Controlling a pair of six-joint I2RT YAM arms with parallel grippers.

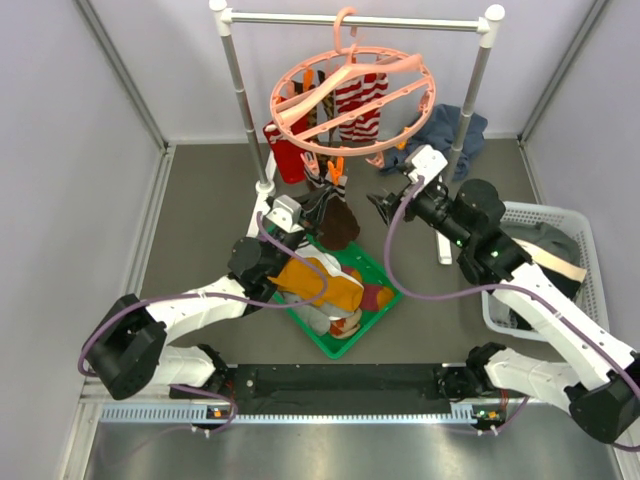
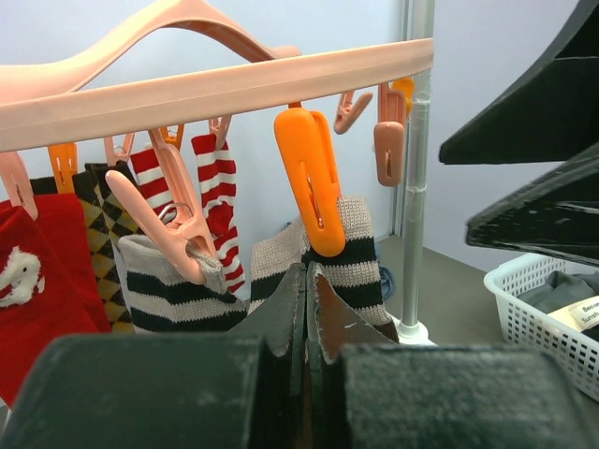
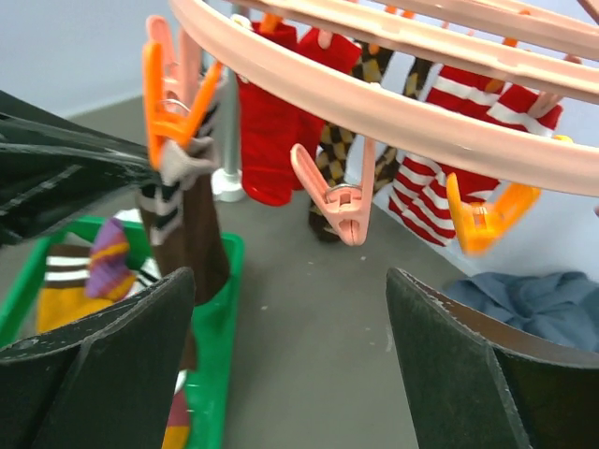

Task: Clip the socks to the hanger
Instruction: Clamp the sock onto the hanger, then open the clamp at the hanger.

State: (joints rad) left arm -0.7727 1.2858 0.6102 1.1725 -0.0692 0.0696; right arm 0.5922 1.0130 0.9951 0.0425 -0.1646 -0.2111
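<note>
The salmon-pink hanger [image 1: 352, 100] hangs from the rail, with red [image 1: 288, 158], diamond-patterned and red-and-white striped socks [image 1: 362, 100] clipped on. A dark brown sock [image 1: 337, 220] with a beige-and-black striped cuff [image 2: 360, 257] hangs from an orange clip [image 2: 312, 178]. My left gripper [image 1: 322, 196] is shut at that cuff, its fingertips [image 2: 307, 271] just under the clip. My right gripper [image 1: 383, 207] is open and empty, to the right of the sock and below the ring; an empty pink clip [image 3: 339, 204] hangs above its jaws [image 3: 290, 276]. A mustard orange sock [image 1: 318, 280] lies in the tray.
A green tray [image 1: 378, 262] with more socks sits between the arms. The silver rail [image 1: 350, 19] stands on posts [image 2: 416, 187]. A white basket [image 1: 585, 232] of garments is at the right. A blue-grey cloth [image 1: 455, 130] lies behind the right post.
</note>
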